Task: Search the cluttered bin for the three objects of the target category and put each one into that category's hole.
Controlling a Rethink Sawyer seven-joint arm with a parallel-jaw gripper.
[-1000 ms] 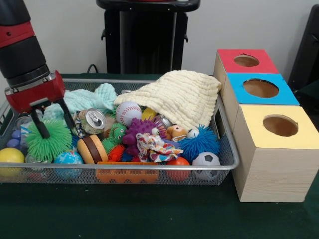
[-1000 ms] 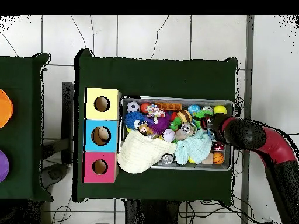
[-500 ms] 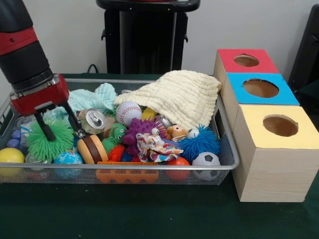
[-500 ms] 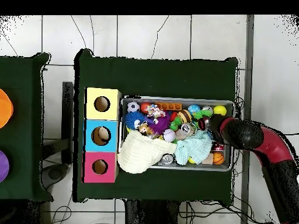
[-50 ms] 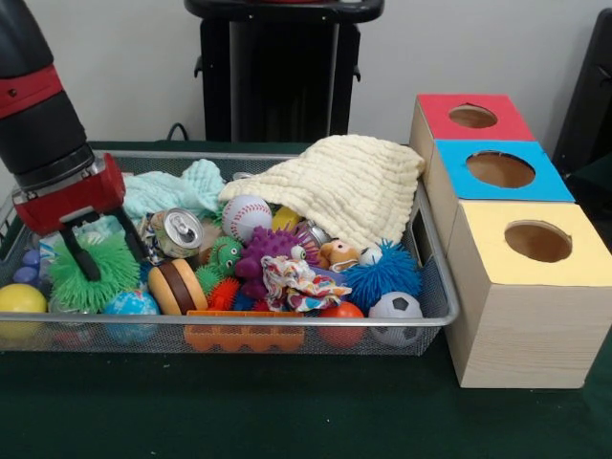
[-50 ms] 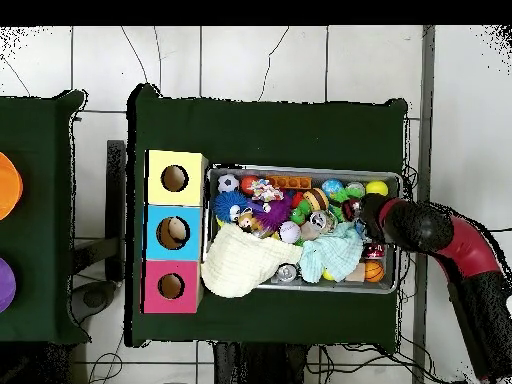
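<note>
Your arm leans in from the upper left, its tool [image 5: 103,251] spread wide, fingers straddling the green spiky ball [image 5: 94,273] at the bin's [image 5: 435,287] left end. The three holed boxes [image 5: 521,277] stand just right of the bin.

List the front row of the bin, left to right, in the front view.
Yellow ball → globe ball → toy burger → orange tray → red-orange ball → soccer ball.
</note>
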